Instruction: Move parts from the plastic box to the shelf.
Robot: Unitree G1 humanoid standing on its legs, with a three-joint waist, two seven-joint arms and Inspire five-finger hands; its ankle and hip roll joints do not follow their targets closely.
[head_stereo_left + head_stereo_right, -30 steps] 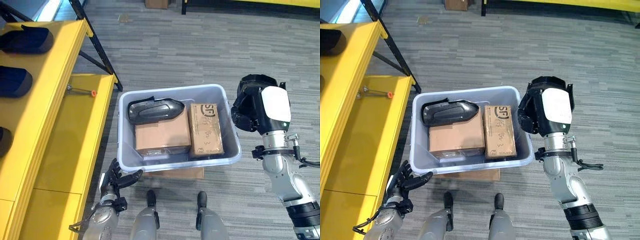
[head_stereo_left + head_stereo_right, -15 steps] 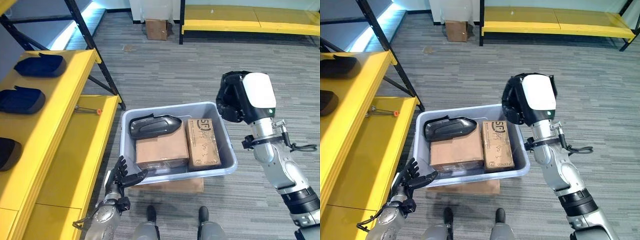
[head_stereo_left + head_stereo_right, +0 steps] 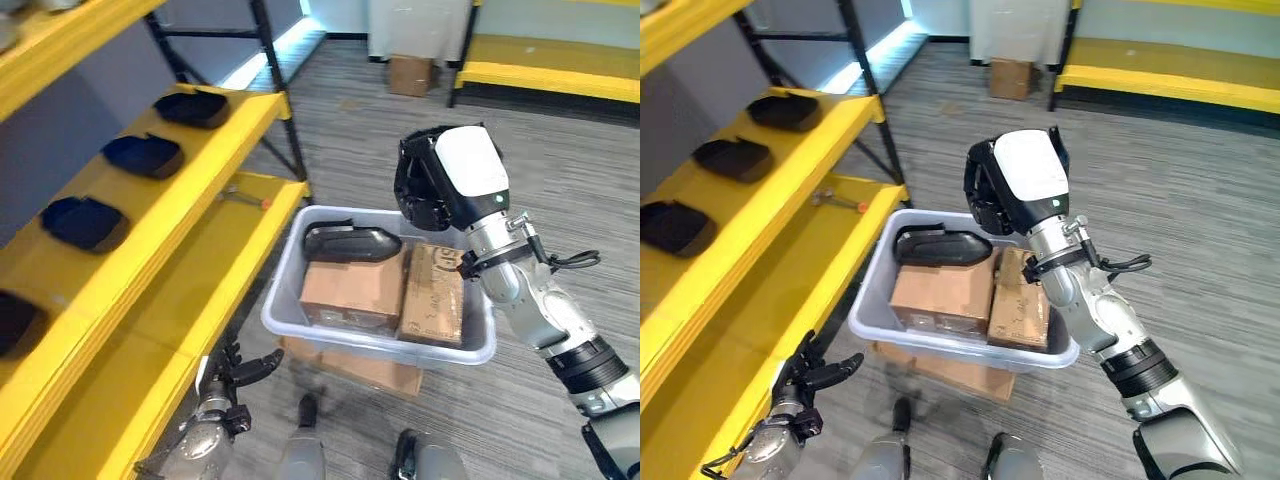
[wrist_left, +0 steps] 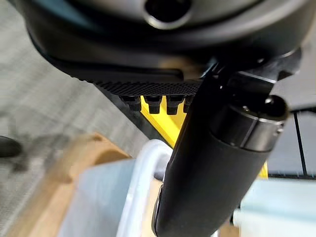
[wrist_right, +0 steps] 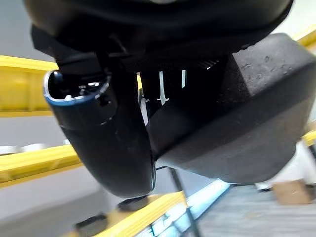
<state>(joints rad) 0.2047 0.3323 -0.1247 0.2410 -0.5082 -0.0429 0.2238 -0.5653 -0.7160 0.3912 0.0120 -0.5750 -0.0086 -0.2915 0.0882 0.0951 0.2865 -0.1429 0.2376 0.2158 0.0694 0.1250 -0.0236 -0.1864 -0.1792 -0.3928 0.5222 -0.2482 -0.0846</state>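
My right hand (image 3: 467,176) is raised above the grey plastic box (image 3: 290,326), shut on a black plastic part (image 5: 247,118) that shows against its thumb (image 5: 106,138) in the right wrist view. Another black part (image 3: 350,243) lies at the back of the box, beside two cardboard boxes (image 3: 352,290). The yellow shelf (image 3: 150,250) runs along the left, with several black parts (image 3: 145,155) on its upper board. My left hand (image 3: 236,374) hangs low by the box's near left corner, its fingers open and holding nothing.
The plastic box rests on a flat cardboard carton (image 3: 350,366) on the grey floor. A small orange-tipped tool (image 3: 245,198) lies on the lower shelf board. A black shelf post (image 3: 280,90) stands behind the box. More yellow racking (image 3: 540,75) and a carton stand far back.
The whole view has swung left, bringing more of the shelf in. My right hand with the part has moved left, from beside the box to above its back right corner.
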